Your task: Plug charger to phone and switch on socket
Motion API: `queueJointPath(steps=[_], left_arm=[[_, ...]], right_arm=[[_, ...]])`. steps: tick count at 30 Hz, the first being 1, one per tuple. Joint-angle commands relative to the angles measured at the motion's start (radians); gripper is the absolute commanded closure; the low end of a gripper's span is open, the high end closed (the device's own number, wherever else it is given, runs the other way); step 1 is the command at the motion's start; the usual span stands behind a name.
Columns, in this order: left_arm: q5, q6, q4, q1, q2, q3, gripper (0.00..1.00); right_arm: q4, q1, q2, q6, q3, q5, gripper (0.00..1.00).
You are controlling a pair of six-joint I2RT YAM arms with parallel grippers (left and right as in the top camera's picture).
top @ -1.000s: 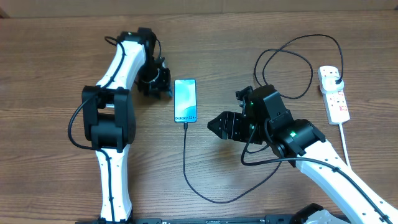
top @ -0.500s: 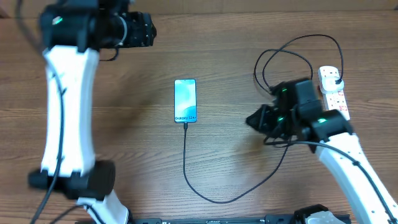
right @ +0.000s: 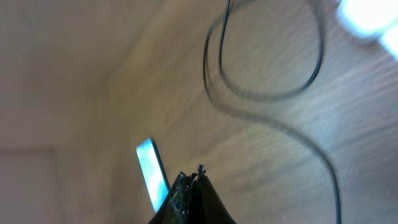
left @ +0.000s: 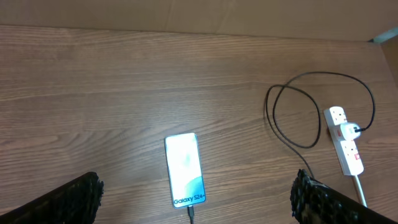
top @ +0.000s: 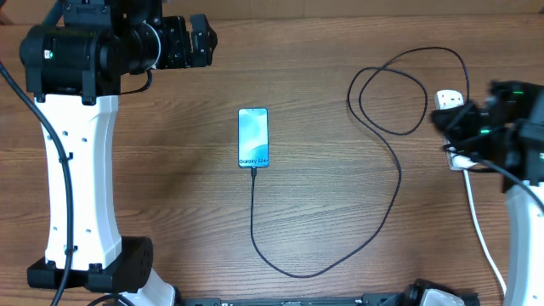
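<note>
Plain brown wood runs across the whole worktop point(top: 170, 212), with hardly anything on it. The phone point(top: 253, 138) lies flat near the middle, screen lit. The charger point(top: 252, 221) is already in its lower edge; from there it trails off in a long slack curve and a loop to the socket point(top: 444, 99) at the right edge.

I'd say the socket is the awkward bit. It's a light plastic strip that could skate on smooth wood. Its red switches point(left: 355, 162) are small and probably stiff, so they want a firm push straight down from a fingertip rather than any grasp. The cable is limp and will drag if nudged.

A second ago the left arm sat low beside the phone. Now it's lifted away to the far corner, the left end effector point(top: 202, 41) spread wide and empty. The right arm has swung from mid-worktop to over the socket. The right end effector point(right: 189, 190) is blurred in the wrist view but looks pinched together, holding nothing. The phone and cable haven't budged.
</note>
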Motion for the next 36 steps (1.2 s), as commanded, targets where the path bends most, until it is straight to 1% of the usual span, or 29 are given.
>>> queueJointPath(steps=[1,5,7,8,13,22,30,36], left_arm=[[0.008,0.001,-0.002,-0.010,-0.010,-0.006,0.00],[0.008,0.001,-0.002,-0.010,-0.010,-0.006,0.00],[0.008,0.002,-0.002,-0.010,-0.010,-0.006,0.00],[0.008,0.001,-0.002,-0.010,-0.010,-0.006,0.00],[0.008,0.002,-0.002,-0.010,-0.010,-0.006,0.00],[0.008,0.001,-0.002,-0.010,-0.010,-0.006,0.00],[0.008,0.002,-0.002,-0.010,-0.010,-0.006,0.00],[0.008,0.002,-0.002,-0.010,-0.010,-0.006,0.00]], right_arm=[[0.033,-0.119,0.017,-0.012,0.026,-0.133,0.96],[0.099,-0.272,0.090,-0.006,0.026,-0.246,0.96],[0.125,-0.330,0.136,0.014,0.026,-0.270,0.96],[0.154,-0.373,0.186,0.023,0.026,-0.299,0.96],[0.233,-0.441,0.325,0.043,0.026,-0.383,0.96],[0.338,-0.492,0.546,0.074,0.026,-0.404,0.96],[0.505,-0.494,0.669,0.193,0.026,-0.418,0.96],[0.607,-0.481,0.746,0.197,0.026,-0.449,0.96]])
